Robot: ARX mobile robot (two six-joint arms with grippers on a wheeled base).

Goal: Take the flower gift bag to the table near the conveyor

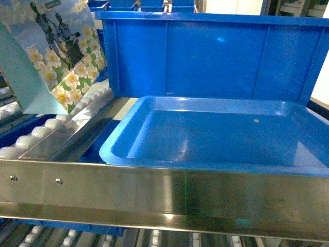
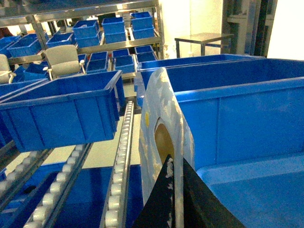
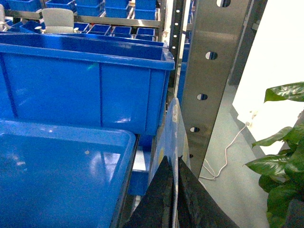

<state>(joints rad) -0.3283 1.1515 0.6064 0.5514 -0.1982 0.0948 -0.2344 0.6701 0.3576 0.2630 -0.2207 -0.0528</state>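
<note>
A warehouse of blue plastic bins [image 2: 66,111] on steel-railed white roller conveyor [image 2: 121,156] lanes. Left hand [image 2: 175,199] pinches a flower-printed package [image 2: 161,142]; right hand [image 3: 173,194] pinches translucent plastic sheet [image 3: 173,128].

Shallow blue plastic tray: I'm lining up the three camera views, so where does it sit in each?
Head: the shallow blue plastic tray fills the centre and right, just behind the shiny steel rail.
Left wrist: only a corner shows, at lower right.
Right wrist: it fills the lower left.
Shared landmark: the tall blue plastic bin standing directly behind it.
</note>
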